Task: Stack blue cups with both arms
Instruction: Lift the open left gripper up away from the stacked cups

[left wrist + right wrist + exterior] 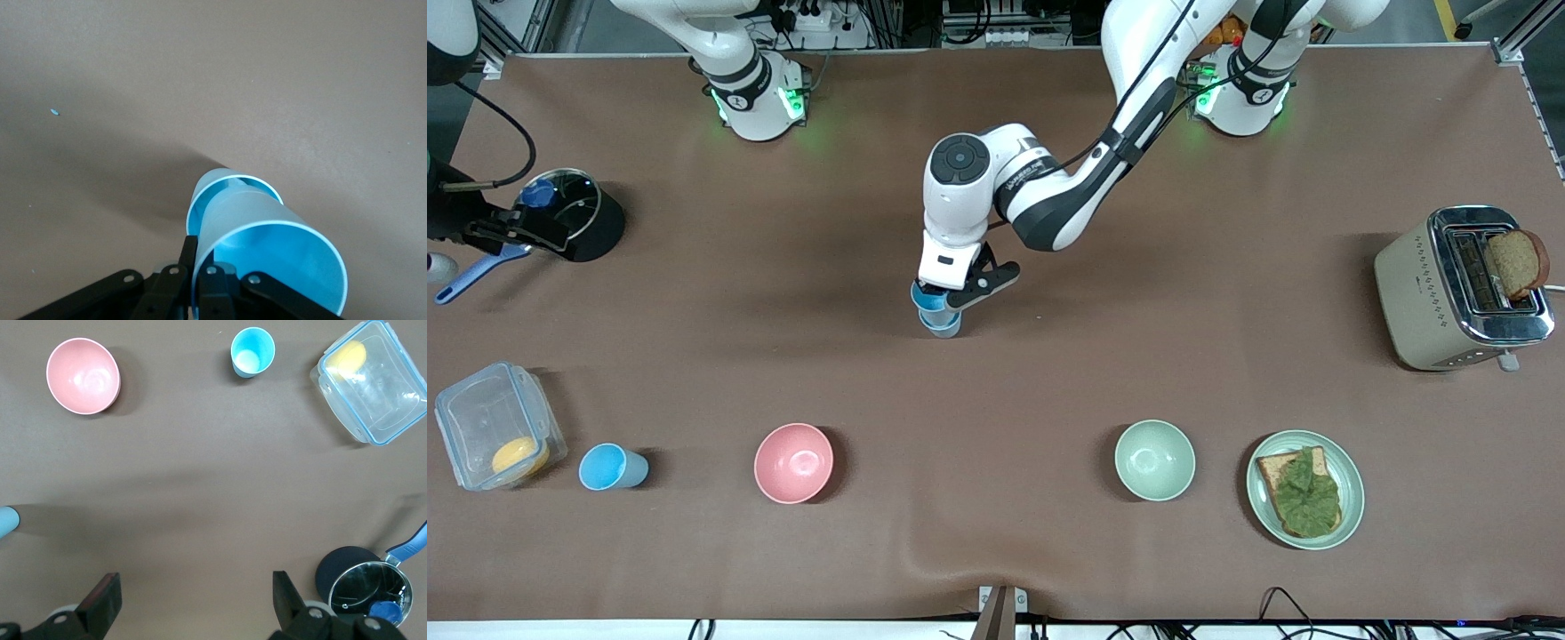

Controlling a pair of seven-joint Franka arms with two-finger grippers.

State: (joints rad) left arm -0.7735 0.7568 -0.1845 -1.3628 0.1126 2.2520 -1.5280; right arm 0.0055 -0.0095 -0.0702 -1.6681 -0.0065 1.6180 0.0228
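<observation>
— What do we see nearest the front camera?

— A lone blue cup (612, 468) stands upright on the bench (996, 551), between the clear container (494, 425) and the pink bowl (793, 462).

— And farther up?

— Mid-bench, our left gripper (943, 298) has its jaws closed on a held cup (273, 257), tilted partway into the bottom cup (223, 190).

— The right gripper (193, 603)?

— Jaws wide apart, empty, above the pot (574, 213).

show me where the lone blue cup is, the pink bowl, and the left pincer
lone blue cup (605, 467), front view, on its sky-blue inside.
pink bowl (793, 462), front view, on its inner wall.
left pincer (943, 298), front view, midway between its fingertips, at the rim of the held cup.
</observation>
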